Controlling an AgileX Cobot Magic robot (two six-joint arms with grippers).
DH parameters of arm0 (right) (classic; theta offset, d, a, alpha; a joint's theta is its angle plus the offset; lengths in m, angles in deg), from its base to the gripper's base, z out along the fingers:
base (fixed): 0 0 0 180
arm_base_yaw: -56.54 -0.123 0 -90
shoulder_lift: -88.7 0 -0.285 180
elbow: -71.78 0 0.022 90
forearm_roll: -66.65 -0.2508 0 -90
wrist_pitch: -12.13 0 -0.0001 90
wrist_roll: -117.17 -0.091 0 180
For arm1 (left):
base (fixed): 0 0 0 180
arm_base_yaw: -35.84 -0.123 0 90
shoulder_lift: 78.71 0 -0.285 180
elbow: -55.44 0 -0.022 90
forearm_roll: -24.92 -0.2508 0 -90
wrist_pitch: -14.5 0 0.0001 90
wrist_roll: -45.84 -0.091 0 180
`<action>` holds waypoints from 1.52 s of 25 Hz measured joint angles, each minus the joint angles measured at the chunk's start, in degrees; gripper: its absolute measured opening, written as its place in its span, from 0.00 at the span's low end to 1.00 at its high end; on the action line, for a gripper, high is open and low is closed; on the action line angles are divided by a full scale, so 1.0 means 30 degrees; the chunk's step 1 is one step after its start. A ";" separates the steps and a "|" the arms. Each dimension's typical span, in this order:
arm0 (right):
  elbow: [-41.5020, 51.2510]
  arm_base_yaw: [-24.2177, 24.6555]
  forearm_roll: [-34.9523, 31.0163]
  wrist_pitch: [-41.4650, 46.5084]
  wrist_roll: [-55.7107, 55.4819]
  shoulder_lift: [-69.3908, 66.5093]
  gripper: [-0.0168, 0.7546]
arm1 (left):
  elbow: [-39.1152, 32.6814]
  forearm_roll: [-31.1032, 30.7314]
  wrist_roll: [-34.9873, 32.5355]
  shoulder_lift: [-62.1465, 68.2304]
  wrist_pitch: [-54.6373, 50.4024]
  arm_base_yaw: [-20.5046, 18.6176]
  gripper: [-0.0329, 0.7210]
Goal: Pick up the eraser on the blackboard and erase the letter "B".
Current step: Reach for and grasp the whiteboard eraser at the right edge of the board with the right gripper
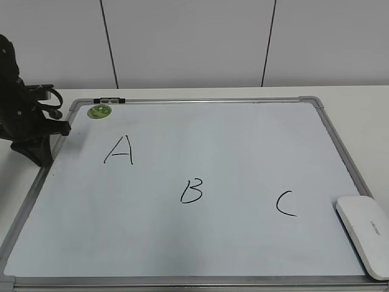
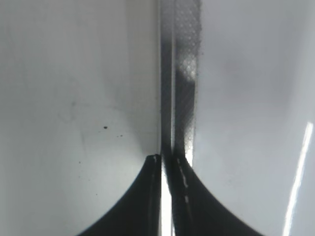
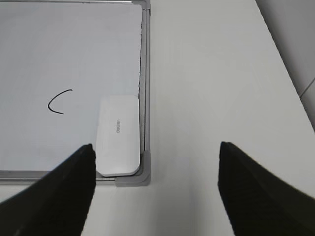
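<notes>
The blackboard is a white board with a silver frame, lying flat on the table. The black letter "B" is near its middle, between "A" and "C". The white eraser lies at the board's near right corner; it also shows in the right wrist view, next to "C". My right gripper is open and empty, above bare table just right of the eraser; it is out of the exterior view. My left gripper is shut and empty, at the board's left frame.
A round green magnet and a small black clip sit at the board's far left corner. The left arm stands by the board's left edge. White table lies to the right of the board.
</notes>
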 joint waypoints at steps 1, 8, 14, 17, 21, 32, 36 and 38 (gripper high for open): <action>-0.0167 0.0000 0.0000 -0.0501 0.0000 -0.0822 0.77 | 0.0000 0.0000 0.0000 0.0000 0.0000 0.0000 0.07; -0.2053 0.0000 -0.0257 -0.1156 0.0000 -0.7452 0.77 | 0.0000 0.0000 0.0000 0.0000 -0.0008 0.0000 0.07; -0.2567 0.0000 -0.2854 -0.0433 0.0031 -1.2155 0.76 | 0.0000 0.0000 0.0000 0.0000 -0.0008 0.0000 0.08; -0.2567 0.0000 -0.4049 -0.0215 0.0662 -1.4510 0.77 | 0.0000 0.0000 0.0000 0.0000 -0.0008 0.0000 0.08; -0.2737 0.0000 -0.4491 -0.0250 0.0970 -1.7374 0.78 | 0.0000 0.0032 0.0000 0.0000 -0.0008 0.0000 0.08; -0.4903 0.0000 -0.4491 -0.1780 0.1767 -2.4258 0.88 | 0.0000 0.0074 0.0000 0.0000 -0.0040 0.0000 0.08; -0.5324 0.0000 -0.4350 -0.2849 0.1812 -2.6118 0.89 | 0.0000 0.0082 0.0000 0.0000 -0.0040 0.0000 0.09; -0.5387 0.0000 -0.4311 -0.3235 0.1821 -2.6798 0.89 | 0.0000 0.0082 0.0000 0.0000 -0.0040 0.0000 0.09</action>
